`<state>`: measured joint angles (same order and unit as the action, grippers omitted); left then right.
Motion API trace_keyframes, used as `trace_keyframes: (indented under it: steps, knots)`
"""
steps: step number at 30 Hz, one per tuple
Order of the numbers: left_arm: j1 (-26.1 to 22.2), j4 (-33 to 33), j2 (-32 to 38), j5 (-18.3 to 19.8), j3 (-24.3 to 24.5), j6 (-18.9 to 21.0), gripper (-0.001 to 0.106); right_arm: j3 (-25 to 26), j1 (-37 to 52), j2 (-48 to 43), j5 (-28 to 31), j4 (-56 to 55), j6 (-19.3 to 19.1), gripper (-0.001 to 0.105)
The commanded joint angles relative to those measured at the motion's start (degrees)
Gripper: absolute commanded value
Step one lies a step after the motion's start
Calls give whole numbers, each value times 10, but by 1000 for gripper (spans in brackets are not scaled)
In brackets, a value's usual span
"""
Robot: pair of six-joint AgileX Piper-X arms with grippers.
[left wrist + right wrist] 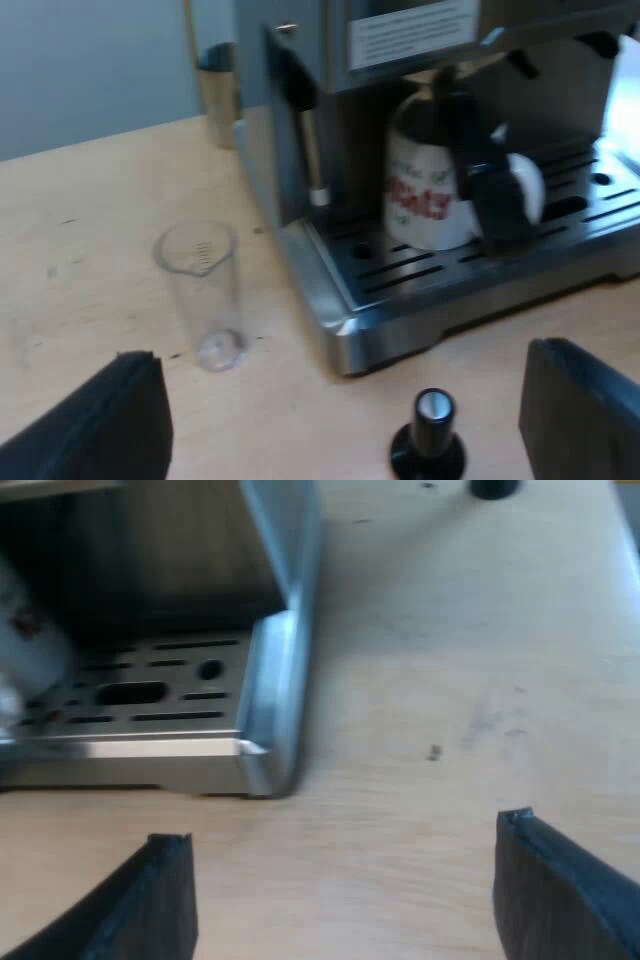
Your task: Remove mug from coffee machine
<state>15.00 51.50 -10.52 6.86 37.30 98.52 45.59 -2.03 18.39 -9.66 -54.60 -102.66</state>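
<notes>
Your right gripper (345, 885) hangs released, its two fingers spread wide, over the bare tabletop (450, 680) just outside a corner of the drip tray (262, 748). The mug (425, 190) stands on that tray, well in from this corner, under the front of the espresso machine (410, 35). Your left gripper (340, 405) is also spread and holds nothing; it hovers over the tabletop near the tray's long edge, close above the tamper (430, 440); the measuring glass (200, 285) stands near another corner of the tray.

I judge that the step in hand is the approach to the mug, because nothing grips it yet. To do it well, bring one gripper in level across the tray's edge; keep the fingers wide until they are on both sides of the white body. A dark part (490, 180) stands just before the mug; I cannot tell what it is, so go around it. Close gently; lift a little before you pull outward, so the foot does not catch in the tray's slots; mind the glass and the tamper when you carry it out.
</notes>
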Motion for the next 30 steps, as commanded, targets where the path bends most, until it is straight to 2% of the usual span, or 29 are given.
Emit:
trace_keyframes:
  steps: [1, 4, 10, 15, 18, 22, 25, 29, 30]
  knots:
    - [25, -33, -28, 27, 4, 6, 73, 26, -28, 28, -17, 8, -4, 64]
    - [43, -59, -55, 47, 4, 6, 73, 42, -64, 59, -20, 13, -12, 64]
    - [67, -83, -90, 58, 4, 6, 73, 45, -146, 100, -16, 62, -13, 64]
    - [80, -98, -128, 85, 4, 6, 73, 45, -254, 152, 47, 100, -13, 64]
    - [80, -98, -133, 87, 4, 6, 73, 45, -315, 180, 78, 124, -13, 64]
    - [80, -93, -133, 88, 4, 6, 73, 45, -395, 232, 158, 174, -13, 64]
    - [80, -90, -133, 88, 4, 6, 73, 45, -440, 275, 196, 214, -13, 64]
    - [80, -90, -133, 88, 4, 6, 73, 45, -465, 309, 214, 237, -10, 64]
    - [80, -90, -133, 88, 4, 6, 73, 45, -477, 342, 215, 252, 2, 64]
